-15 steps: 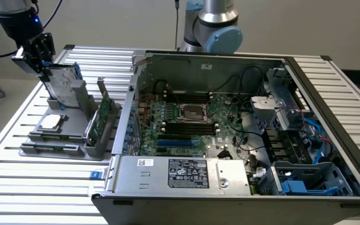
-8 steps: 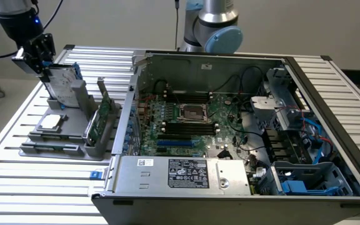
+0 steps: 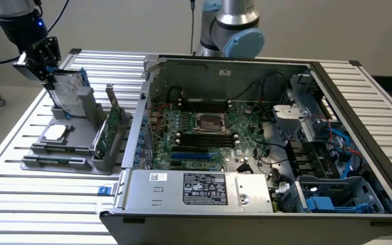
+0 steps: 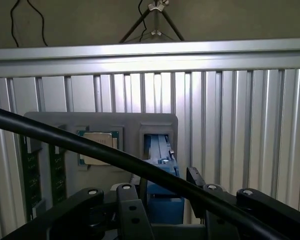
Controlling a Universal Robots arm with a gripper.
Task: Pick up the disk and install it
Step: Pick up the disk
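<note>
Disk (image 3: 70, 93) was silver-grey w/ blue frame edge. Tray (image 3: 59, 166) plain grey. Chip (image 3: 55, 132) silver on green. Table (image 3: 32, 204) bare alu, ribbed silver stripes. Mobo (image 3: 240, 120) green w/ black slots. PSU (image 3: 151, 191) silver, black label.

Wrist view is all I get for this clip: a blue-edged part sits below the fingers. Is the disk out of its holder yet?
Observer: No. The disk stands upright in the grey holder, with the open gripper at its top end.
Operator: Where is the computer?
Observer: The open computer case lies beside the holder, on the exterior view's right.
Operator: Any drive bay?
Observer: A grey drive cage with blue parts sits in the case's near corner; I cannot tell whether it is free.
</note>
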